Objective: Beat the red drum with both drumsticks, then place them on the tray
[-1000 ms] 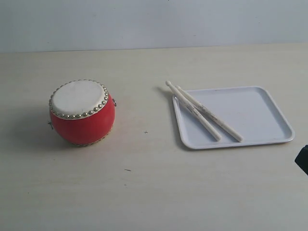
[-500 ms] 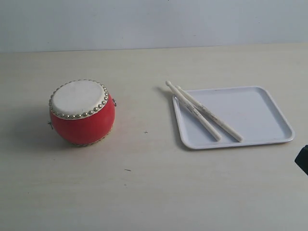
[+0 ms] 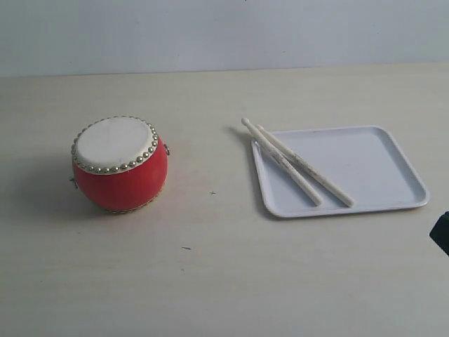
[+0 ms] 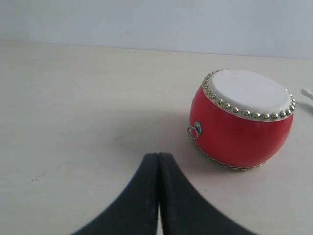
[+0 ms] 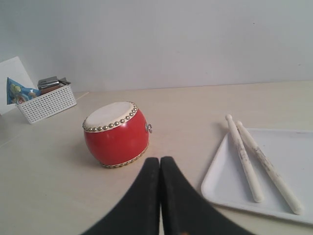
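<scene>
The red drum stands on the table at the left, off-white skin up; it also shows as the red drum and the red drum. Two pale drumsticks lie side by side on the left part of the white tray, tips poking over its far left corner; the drumsticks and tray show in the right wrist view too. My left gripper is shut and empty, apart from the drum. My right gripper is shut and empty, between drum and tray. A dark edge of the right arm shows at the exterior view's right border.
A white basket with packets sits far off beyond the drum in the right wrist view. A pale wall backs the table.
</scene>
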You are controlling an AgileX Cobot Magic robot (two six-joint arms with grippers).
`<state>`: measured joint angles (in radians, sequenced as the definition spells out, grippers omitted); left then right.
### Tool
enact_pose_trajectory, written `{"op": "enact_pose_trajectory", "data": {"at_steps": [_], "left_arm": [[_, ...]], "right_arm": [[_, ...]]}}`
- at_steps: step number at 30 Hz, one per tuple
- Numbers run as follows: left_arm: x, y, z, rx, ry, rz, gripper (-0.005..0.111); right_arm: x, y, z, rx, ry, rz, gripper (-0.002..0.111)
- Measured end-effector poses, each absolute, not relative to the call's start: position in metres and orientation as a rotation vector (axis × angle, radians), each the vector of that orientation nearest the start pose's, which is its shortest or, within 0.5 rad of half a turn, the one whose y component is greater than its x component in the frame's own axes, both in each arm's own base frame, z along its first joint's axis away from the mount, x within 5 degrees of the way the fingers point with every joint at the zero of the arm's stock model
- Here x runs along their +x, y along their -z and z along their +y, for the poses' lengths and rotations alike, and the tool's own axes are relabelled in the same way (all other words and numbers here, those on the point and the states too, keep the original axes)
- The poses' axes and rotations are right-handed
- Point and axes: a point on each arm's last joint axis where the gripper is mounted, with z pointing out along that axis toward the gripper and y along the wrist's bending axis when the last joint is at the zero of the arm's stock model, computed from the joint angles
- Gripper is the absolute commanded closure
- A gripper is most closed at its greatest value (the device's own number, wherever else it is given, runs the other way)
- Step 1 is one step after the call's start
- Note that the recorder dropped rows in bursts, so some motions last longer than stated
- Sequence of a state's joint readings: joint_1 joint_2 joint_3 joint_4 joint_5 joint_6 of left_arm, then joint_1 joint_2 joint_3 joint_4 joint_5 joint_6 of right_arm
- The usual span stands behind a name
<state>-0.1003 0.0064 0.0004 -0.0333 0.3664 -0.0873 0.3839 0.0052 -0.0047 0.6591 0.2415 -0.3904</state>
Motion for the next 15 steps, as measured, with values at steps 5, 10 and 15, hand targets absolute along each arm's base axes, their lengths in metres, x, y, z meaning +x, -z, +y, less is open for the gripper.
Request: {"op": "enact_pose_trajectory", "data": {"at_steps": [5,10,15], "left_arm": [[0.0529,-0.1797,-0.0064,-0.009,0.163,1.860,0.107],[0.0529,-0.1797,-0.0064,-0.009,0.163,1.860,0.107],[0.0529,-0.1797,-0.0064,-0.009,0.163,1.860,0.107]], "right_arm": [[0.0462,-0.1972,0.0331,-0.223,-0.601,1.697,0.108],[0.0462,-0.1972,0.0331,-0.223,-0.601,1.697,0.108],[0.0463,-0.1969,0.0327,-0.239,-0.581,1.695,0.108]]}}
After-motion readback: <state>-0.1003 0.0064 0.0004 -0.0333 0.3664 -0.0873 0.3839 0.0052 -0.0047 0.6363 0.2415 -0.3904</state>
